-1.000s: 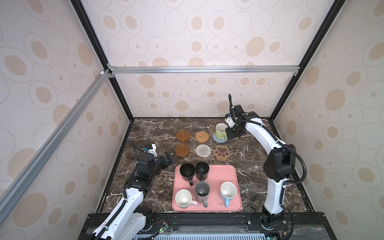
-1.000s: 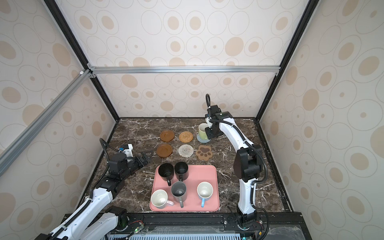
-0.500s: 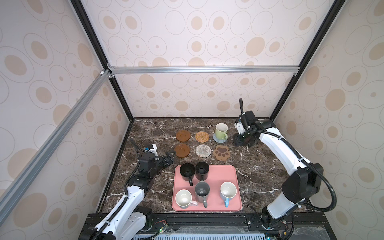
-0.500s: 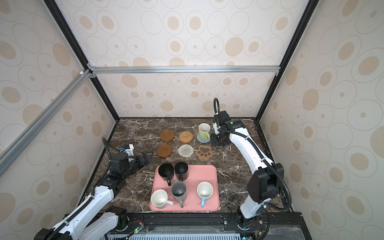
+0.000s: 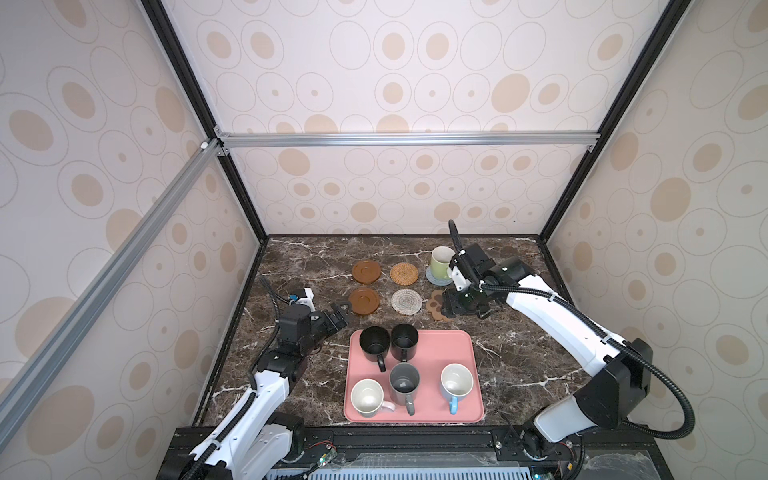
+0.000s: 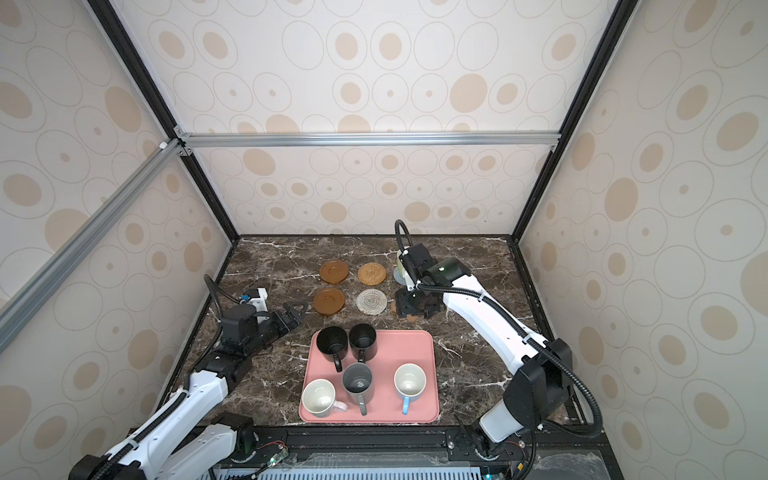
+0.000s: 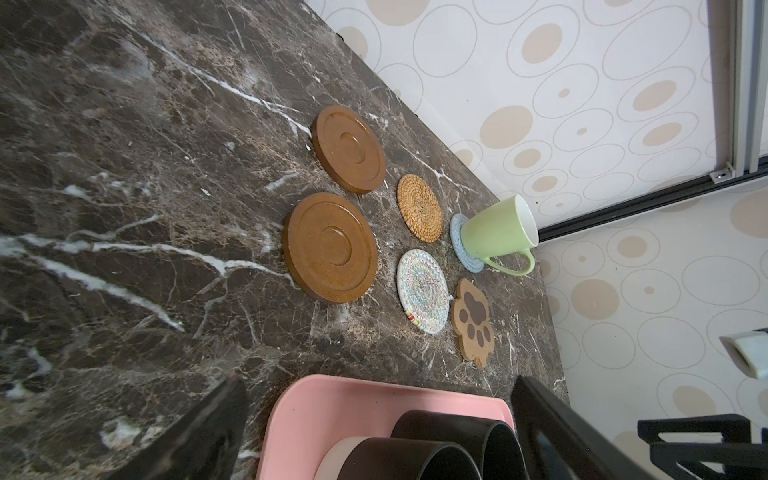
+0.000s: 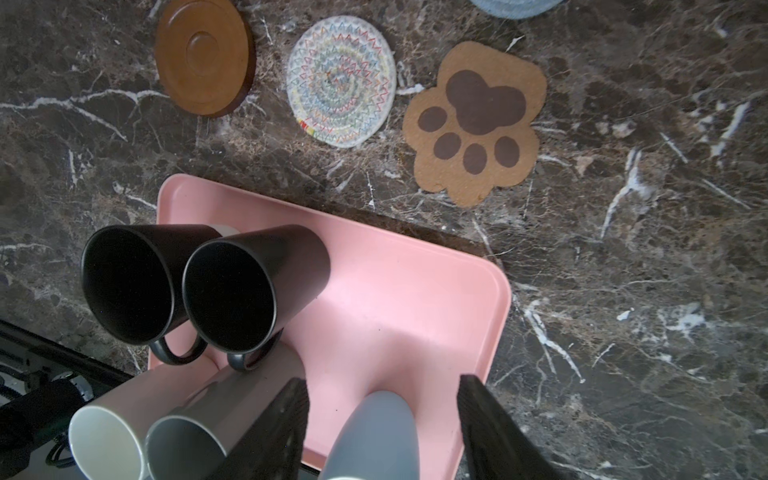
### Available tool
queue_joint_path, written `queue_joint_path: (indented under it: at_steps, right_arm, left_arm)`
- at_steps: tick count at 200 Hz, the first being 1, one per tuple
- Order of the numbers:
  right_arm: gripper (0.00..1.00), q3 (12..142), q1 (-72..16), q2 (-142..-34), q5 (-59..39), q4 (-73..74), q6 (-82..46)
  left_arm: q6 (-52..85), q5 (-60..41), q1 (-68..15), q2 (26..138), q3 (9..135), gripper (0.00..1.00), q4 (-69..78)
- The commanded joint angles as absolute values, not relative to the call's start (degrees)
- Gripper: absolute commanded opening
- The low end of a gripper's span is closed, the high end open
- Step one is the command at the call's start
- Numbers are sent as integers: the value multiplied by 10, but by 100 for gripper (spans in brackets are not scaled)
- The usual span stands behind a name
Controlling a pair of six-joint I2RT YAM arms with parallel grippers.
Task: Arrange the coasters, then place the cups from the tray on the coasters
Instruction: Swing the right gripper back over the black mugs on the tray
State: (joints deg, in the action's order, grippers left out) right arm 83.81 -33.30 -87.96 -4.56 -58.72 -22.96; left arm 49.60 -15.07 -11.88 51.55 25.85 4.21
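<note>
Right pincer (image 5: 452, 309) hangs empty, jaws apart, over the paw coaster (image 5: 435, 306) in both top views. Left pincer (image 5: 338, 316) gapes wide beside the tray (image 5: 449, 345). In the tray stand two black mugs (image 5: 374, 341), a grey mug (image 5: 404, 382), a white mug (image 5: 367, 397) and a blue-handled mug (image 5: 457, 380).

Left wrist view: green mug (image 7: 496, 230) upright on the blue-grey coaster (image 7: 457, 239), out on the surface (image 7: 124, 208).

Right wrist view: fingers (image 8: 282, 428) spread, gripping nothing, tray beyond.

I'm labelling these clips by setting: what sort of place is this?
Likely a lab robot enclosure: an aluminium frame, patterned wall panels, and a left arm and right arm mounted at a marble-look table.
</note>
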Motion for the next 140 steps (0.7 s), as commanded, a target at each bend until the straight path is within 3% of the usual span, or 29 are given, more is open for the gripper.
queue_joint_path:
  at_steps: [1,140]
  right_arm:
    - [62,835,-362,-882,-45,-597,-269]
    - [67,844,-493,-964,-73,-599,-320]
  left_arm:
    - [505,-149,-115,514,268,100,60]
    - [503,-157,-115,537,271,100,69]
